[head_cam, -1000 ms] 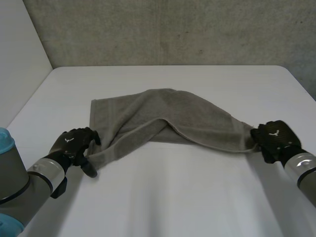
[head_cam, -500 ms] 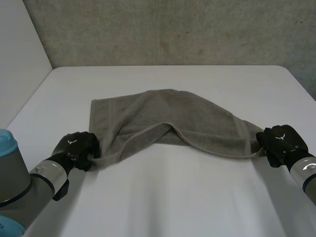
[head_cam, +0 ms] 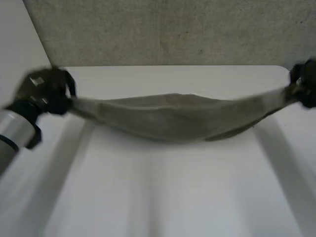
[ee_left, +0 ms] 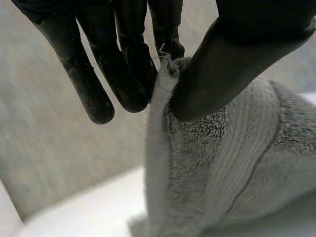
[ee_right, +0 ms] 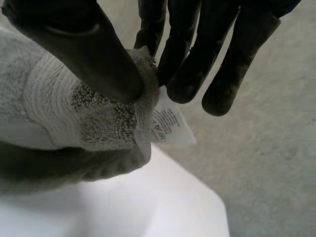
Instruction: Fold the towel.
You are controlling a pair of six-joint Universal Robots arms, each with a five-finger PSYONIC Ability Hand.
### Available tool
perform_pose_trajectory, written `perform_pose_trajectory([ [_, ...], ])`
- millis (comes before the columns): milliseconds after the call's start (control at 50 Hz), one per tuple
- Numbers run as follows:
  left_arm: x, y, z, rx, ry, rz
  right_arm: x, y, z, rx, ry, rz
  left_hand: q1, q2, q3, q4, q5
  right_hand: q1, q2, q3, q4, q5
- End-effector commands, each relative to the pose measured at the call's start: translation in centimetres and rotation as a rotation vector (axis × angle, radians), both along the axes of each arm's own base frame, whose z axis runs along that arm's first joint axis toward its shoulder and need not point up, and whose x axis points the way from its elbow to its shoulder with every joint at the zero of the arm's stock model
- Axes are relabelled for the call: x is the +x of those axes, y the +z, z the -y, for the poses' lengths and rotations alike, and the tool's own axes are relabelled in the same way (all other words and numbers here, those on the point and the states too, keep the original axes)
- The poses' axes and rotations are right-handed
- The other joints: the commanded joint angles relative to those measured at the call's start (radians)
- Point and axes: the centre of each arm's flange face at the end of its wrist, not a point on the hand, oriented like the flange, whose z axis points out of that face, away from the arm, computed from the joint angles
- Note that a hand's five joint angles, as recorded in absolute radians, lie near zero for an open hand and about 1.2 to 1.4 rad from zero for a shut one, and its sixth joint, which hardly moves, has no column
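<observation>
You had the grey towel point(head_cam: 177, 116) stretched between both hands over the far half of the white table point(head_cam: 163, 197), sagging mid-span. Your left hand point(head_cam: 44, 89) pinched one end corner between thumb and fingers; your right hand point(head_cam: 306, 81) pinched the other, beside its care label point(ee_right: 168, 123).

We read this as a robot lab test bench. Bare white table point(head_cam: 173, 197), plain grey concrete-look wall point(head_cam: 173, 29) at 12 o'clock, white panel point(head_cam: 15, 29) at 10 o'clock. Machine left hand point(head_cam: 47, 91) at 9 o'clock and right hand point(head_cam: 305, 84) at 3 o'clock pinch a towel point(head_cam: 177, 116) between them.
</observation>
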Motion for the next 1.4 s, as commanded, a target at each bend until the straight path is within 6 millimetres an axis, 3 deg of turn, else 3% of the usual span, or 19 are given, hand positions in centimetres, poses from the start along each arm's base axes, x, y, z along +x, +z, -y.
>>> perform_pose_trajectory([
  [20, 1.6, 6.2, 0.3, -0.082, 0.006, -0.081, -2.2, 6.9, 0.0, 0.005, -0.046, 0.035, 0.101, 0.051, 0.055, 0.038, 0.092, 0.065, 0.066, 0.043, 0.049, 0.071],
  [100, 1.8, 8.2, 0.4, -0.092, -0.012, -0.103, -2.2, 9.2, -0.6, 0.056, -0.045, 0.022, 0.101, 0.051, 0.055, 0.038, 0.092, 0.065, 0.066, 0.043, 0.049, 0.071],
  [200, 1.8, 8.9, 1.5, -0.104, -0.012, -0.108, -1.9, 7.1, 1.2, 0.159, -0.021, -0.082, 0.101, 0.051, 0.055, 0.038, 0.092, 0.065, 0.066, 0.043, 0.049, 0.071],
  [380, 1.1, 3.2, 8.4, 0.068, -0.005, -0.095, 3.1, 0.5, 3.6, 0.267, -0.016, -0.446, 0.101, 0.051, 0.055, 0.038, 0.092, 0.065, 0.066, 0.043, 0.049, 0.071],
  [520, -1.3, 0.7, 12.2, 0.087, -0.020, -0.080, 6.2, -1.3, 6.8, 0.097, -0.037, -0.486, 0.101, 0.051, 0.055, 0.038, 0.092, 0.065, 0.066, 0.043, 0.049, 0.071],
  [620, -2.2, 1.7, 15.2, -0.011, 0.037, -0.073, 8.7, 1.6, 9.1, -0.185, -0.056, -0.421, 0.101, 0.051, 0.055, 0.038, 0.092, 0.065, 0.066, 0.043, 0.049, 0.071],
  [680, -2.2, 3.9, 17.1, -0.119, 0.085, -0.094, 10.4, 5.3, 9.9, -0.415, -0.068, -0.357, 0.101, 0.051, 0.055, 0.038, 0.092, 0.065, 0.066, 0.043, 0.049, 0.071],
  [780, -1.9, 11.1, 18.6, -0.429, 0.178, -0.204, 11.2, 12.3, 10.6, -0.802, -0.107, -0.198, 0.101, 0.051, 0.055, 0.038, 0.092, 0.065, 0.066, 0.043, 0.049, 0.071],
  [880, -1.8, 14.7, 18.2, -0.605, 0.202, -0.286, 11.3, 14.6, 10.6, -0.922, -0.039, -0.042, 0.101, 0.051, 0.055, 0.038, 0.092, 0.065, 0.066, 0.043, 0.049, 0.071],
  [960, -2.2, 15.3, 17.9, -0.645, 0.179, -0.321, 11.6, 14.2, 10.8, -0.897, 0.024, 0.021, 0.101, 0.051, 0.055, 0.038, 0.092, 0.065, 0.066, 0.043, 0.049, 0.071],
  [1060, -2.6, 11.9, 18.6, -0.543, 0.148, -0.315, 12.0, 10.6, 11.6, -0.739, 0.067, 0.002, 0.101, 0.051, 0.055, 0.038, 0.092, 0.065, 0.066, 0.043, 0.049, 0.071],
  [1100, -3.1, 7.9, 19.0, -0.431, 0.104, -0.272, 12.3, 6.8, 12.0, -0.563, 0.110, -0.040, 0.101, 0.051, 0.055, 0.038, 0.092, 0.065, 0.066, 0.043, 0.049, 0.071],
  [1120, -3.1, 7.8, 19.0, -0.430, 0.104, -0.272, 12.3, 6.8, 12.0, -0.562, 0.110, -0.040, 0.101, 0.051, 0.055, 0.038, 0.092, 0.065, 0.066, 0.043, 0.049, 0.071],
  [1160, -3.2, 2.9, 19.0, -0.291, 0.064, -0.219, 12.8, 2.5, 12.3, -0.383, 0.167, -0.087, 0.101, 0.051, 0.055, 0.038, 0.092, 0.065, 0.066, 0.043, 0.049, 0.071],
  [1220, -3.2, -0.1, 18.8, -0.210, 0.047, -0.193, 13.0, 0.0, 12.2, -0.292, 0.195, -0.122, 0.101, 0.051, 0.055, 0.038, 0.092, 0.065, 0.066, 0.043, 0.049, 0.071],
  [1260, -3.3, -5.5, 17.9, -0.076, 0.012, -0.154, 13.1, -5.2, 11.5, -0.126, 0.247, -0.222, 0.101, 0.051, 0.055, 0.038, 0.092, 0.065, 0.066, 0.043, 0.049, 0.071],
  [1280, -3.3, -5.5, 17.9, -0.075, 0.012, -0.154, 13.1, -5.2, 11.5, -0.125, 0.247, -0.222, 0.101, 0.051, 0.055, 0.038, 0.092, 0.065, 0.066, 0.043, 0.049, 0.071],
  [1320, -2.8, -10.1, 16.6, 0.040, -0.001, -0.126, 12.7, -10.1, 10.4, -0.007, 0.287, -0.356, 0.101, 0.051, 0.055, 0.038, 0.092, 0.065, 0.066, 0.043, 0.049, 0.071],
  [1400, -2.0, -13.0, 15.1, 0.121, -0.007, -0.090, 11.2, -13.9, 9.4, 0.073, 0.309, -0.486, 0.101, 0.051, 0.055, 0.038, 0.092, 0.065, 0.066, 0.043, 0.049, 0.071],
])
